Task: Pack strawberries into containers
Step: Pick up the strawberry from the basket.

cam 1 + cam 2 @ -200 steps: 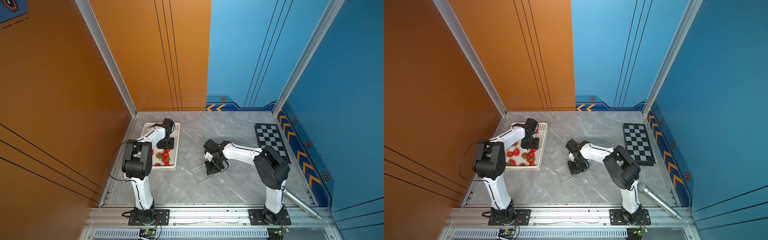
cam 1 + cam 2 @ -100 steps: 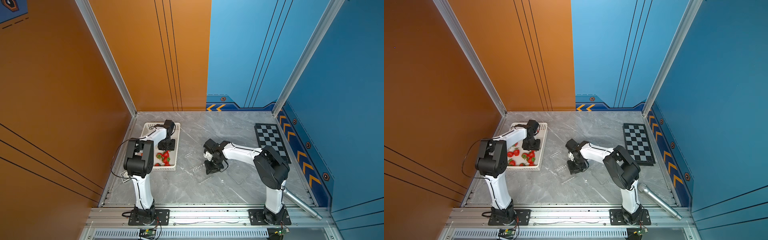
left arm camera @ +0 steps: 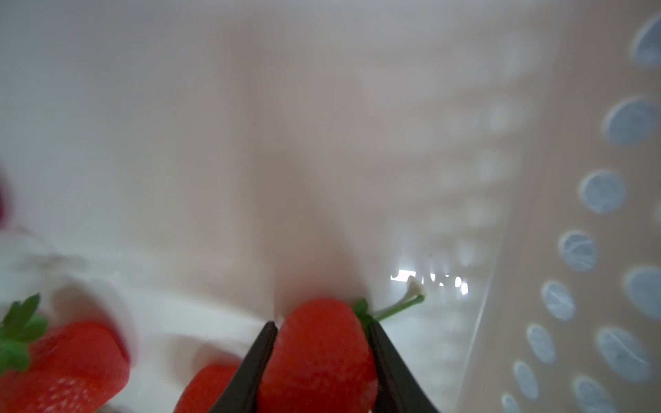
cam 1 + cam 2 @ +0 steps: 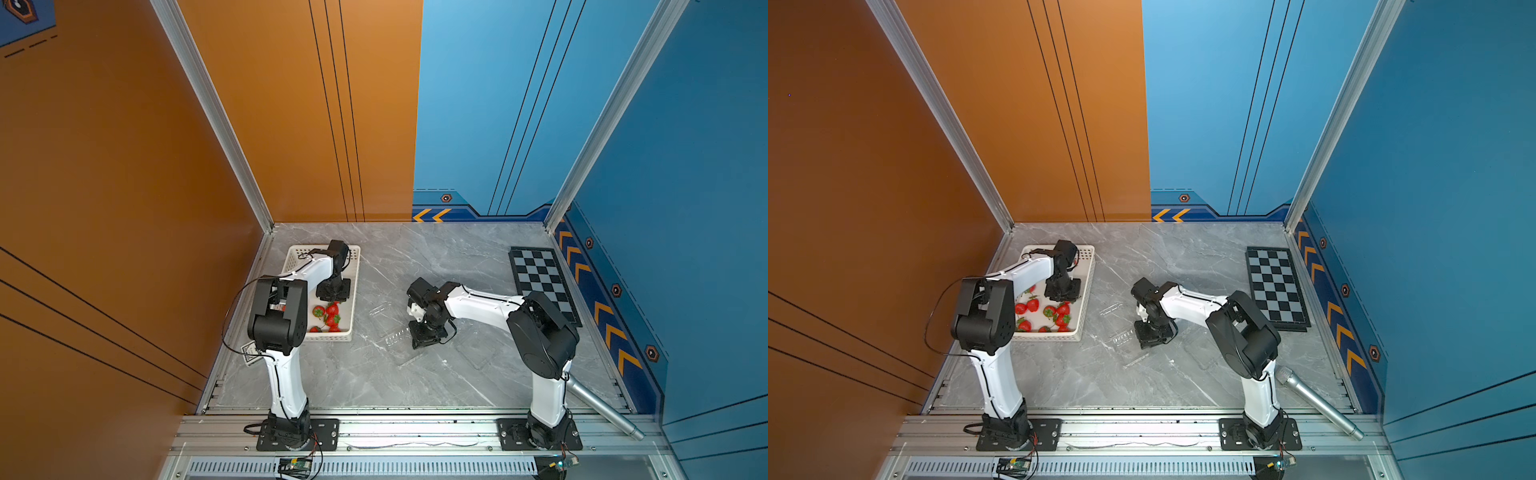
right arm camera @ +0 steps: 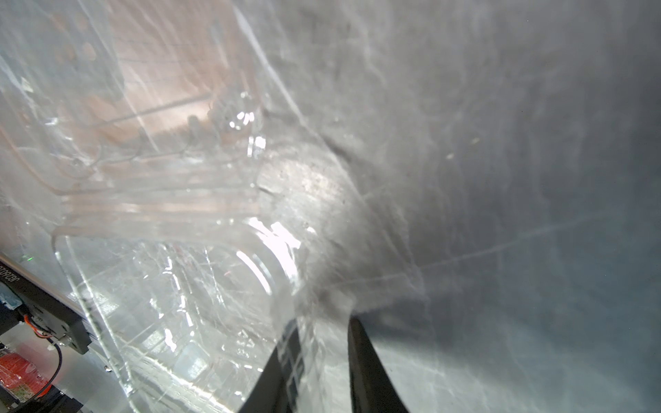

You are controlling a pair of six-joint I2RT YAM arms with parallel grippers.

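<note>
Right now our left tool [image 3: 321, 324] is clenched on a strawberry [image 3: 318, 361]. One black finger [image 3: 255, 361] presses against each side of the red flesh. The berry's green stem points toward the perforated wall of the white basket [image 3: 572, 200]. We cannot tell whether the berry is lifted off the basket floor.

In both top views that tool [image 4: 332, 291] [image 4: 1062, 291] reaches down inside the basket [image 4: 355, 286] [image 4: 1088, 282], close to the wall that faces the middle of the tabletop [image 4: 436, 257]. The basket sits along the tabletop's left edge, toward the far left corner. The other strawberries [image 4: 1032, 305] lie loose on the basket floor, in its near half.

Our right tool [image 5: 322, 325] is closed on the rim of a clear container [image 5: 179, 321], with one finger inside the plastic wall and one outside. In both top views this tool [image 4: 424, 338] [image 4: 1150, 336] is low over the middle of the tabletop. The container [image 4: 395, 336] [image 4: 1123, 336] shows beside it only as faint glints, and we see no berries in it.

A checkerboard [image 4: 542, 286] lies flat along the right edge. A silver microphone [image 4: 1316, 401] lies at the near right corner.
</note>
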